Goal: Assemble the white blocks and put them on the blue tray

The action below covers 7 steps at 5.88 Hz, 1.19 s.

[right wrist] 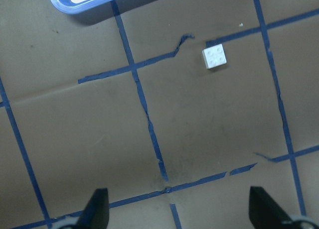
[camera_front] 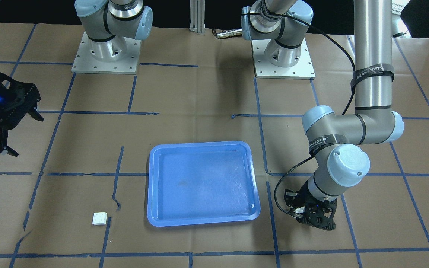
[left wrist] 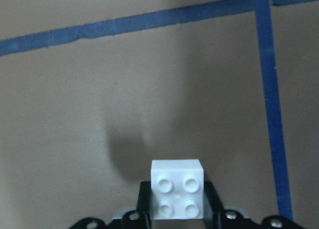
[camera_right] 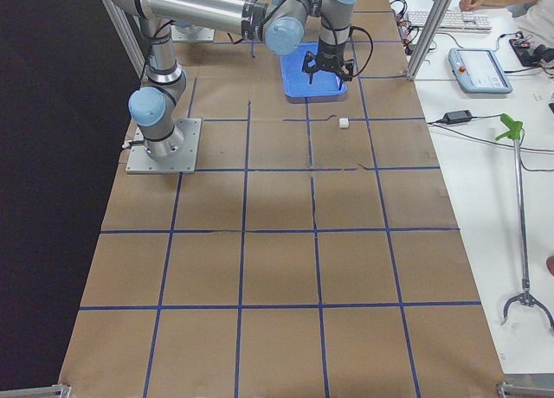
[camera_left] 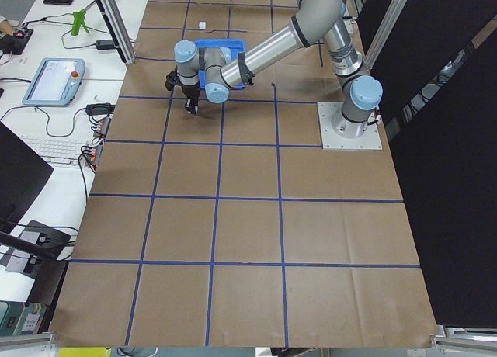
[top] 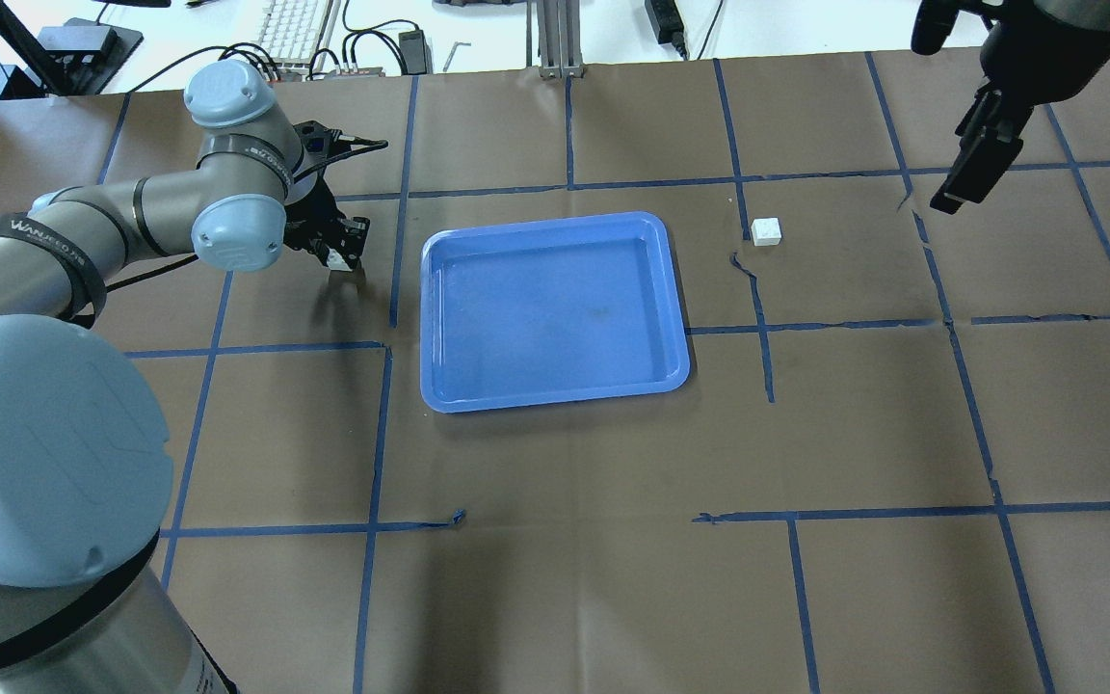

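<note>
The blue tray (top: pixel 555 308) lies empty at the table's middle, also in the front view (camera_front: pixel 203 182). My left gripper (top: pixel 343 255) is down close to the table beside the tray's left rim. It is shut on a white block (left wrist: pixel 178 189), studs toward the wrist camera, held between the fingers. A bit of that block shows in the front view (camera_front: pixel 299 211). The second white block (top: pixel 766 231) sits on the paper right of the tray, and it shows in the right wrist view (right wrist: pixel 214 56). My right gripper (top: pixel 960 188) hangs high, open and empty, to the right of that block.
Brown paper with blue tape lines (right wrist: pixel 149 124) covers the table (top: pixel 574 578); the tape is torn near the loose block. The two arm bases (camera_front: pixel 106 52) stand at the robot's edge. Keyboard and cables (top: pixel 304 29) lie beyond the far edge.
</note>
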Tool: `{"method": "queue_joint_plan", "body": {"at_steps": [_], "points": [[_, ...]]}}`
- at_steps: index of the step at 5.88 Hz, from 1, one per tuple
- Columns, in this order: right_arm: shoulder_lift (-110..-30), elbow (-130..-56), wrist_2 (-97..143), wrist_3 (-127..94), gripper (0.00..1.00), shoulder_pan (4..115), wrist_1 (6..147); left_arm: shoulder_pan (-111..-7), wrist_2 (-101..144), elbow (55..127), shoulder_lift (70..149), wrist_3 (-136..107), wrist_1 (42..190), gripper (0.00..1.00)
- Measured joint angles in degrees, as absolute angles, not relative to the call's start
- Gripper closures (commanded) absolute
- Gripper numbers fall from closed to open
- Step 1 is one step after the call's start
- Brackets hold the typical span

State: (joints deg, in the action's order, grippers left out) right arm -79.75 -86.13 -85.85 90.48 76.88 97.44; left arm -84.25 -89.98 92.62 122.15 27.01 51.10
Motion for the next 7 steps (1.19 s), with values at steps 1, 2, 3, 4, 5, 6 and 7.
{"method": "queue_joint_plan", "body": {"at_steps": [1,2,3,4,5,6,7], "points": [[-77.1,-86.4,-80.4,95.8,0.0,76.1,98.6,-87.1,-89.8,92.9,119.5,32.5,53.3,0.92],[-74.2,-86.7,-75.1,100.8,0.0,74.6,99.0,-92.6,-89.9,93.0,117.1,34.5,55.9,0.91],[-70.6,-86.9,-70.2,105.6,0.0,73.2,99.3,-98.7,-90.0,93.1,116.1,36.7,56.9,0.91],[-66.6,-87.0,-65.3,109.1,0.0,72.0,101.0,-104.0,-90.1,93.6,116.1,41.8,56.9,0.89],[-62.4,-86.9,-60.4,111.3,0.0,71.4,104.6,-107.2,-89.9,94.7,116.7,47.7,56.1,0.88],[-58.1,-86.8,-56.3,112.2,0.0,71.2,109.2,-109.2,-89.7,96.3,118.1,52.1,52.7,0.88],[-54.3,-86.6,-53.8,112.6,0.0,71.2,112.8,-110.4,-89.8,97.7,119.2,56.1,48.6,0.88]]}}
